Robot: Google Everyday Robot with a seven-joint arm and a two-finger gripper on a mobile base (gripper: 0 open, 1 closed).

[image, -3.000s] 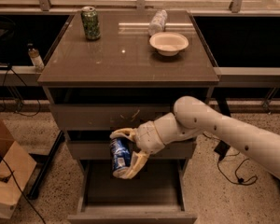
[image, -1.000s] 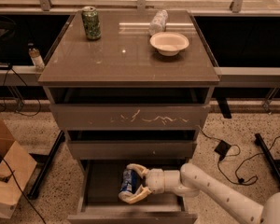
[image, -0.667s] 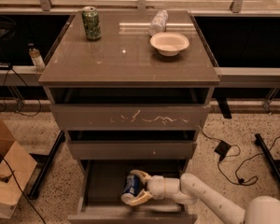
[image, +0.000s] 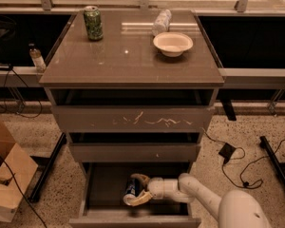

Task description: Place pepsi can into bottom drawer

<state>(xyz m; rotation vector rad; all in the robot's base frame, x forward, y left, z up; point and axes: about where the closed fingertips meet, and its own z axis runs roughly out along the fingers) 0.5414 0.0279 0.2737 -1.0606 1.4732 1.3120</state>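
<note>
Light: dim, warm, strongest along the top edge behind the worktop (image: 133,65).
Glare: small bright spot and pale streaks on the worktop.
Shadow: deep inside the bottom drawer (image: 100,209), where the gripper (image: 135,190) clasps the dimly lit pepsi can (image: 130,188).

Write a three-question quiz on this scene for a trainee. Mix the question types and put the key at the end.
1. Fill the blank: on the cabinet top, the bowl stands to the picture's ___ of the green can.
2. True or false: the gripper holds the green can.
3. Choose one: the pepsi can is inside which drawer? A the top one, B the middle one, C the bottom drawer.

Key: 1 right. 2 false; the gripper is down in the bottom drawer, shut on the pepsi can. 3 C.
</note>
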